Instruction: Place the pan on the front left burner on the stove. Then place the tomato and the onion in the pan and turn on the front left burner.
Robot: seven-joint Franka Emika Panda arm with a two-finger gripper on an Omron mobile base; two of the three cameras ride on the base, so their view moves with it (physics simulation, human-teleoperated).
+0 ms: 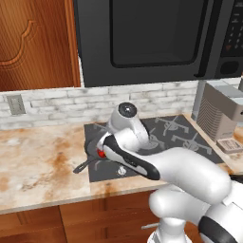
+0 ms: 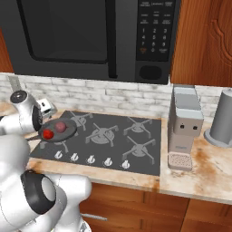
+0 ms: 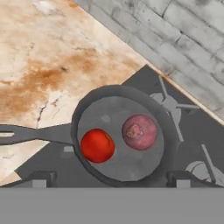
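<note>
The gripper is hanging wide open, fingertips flanking the pan below. The hand view is showing the tomato beside the onion inside; the right base view is revealing the stove and its knobs.

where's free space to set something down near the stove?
Bare counter left of the stove, out to the wall outlet. The other burner grates are bare. Crowded: the pan holds tomato and onion; coffee machine and grey canister stand to the right.
</note>
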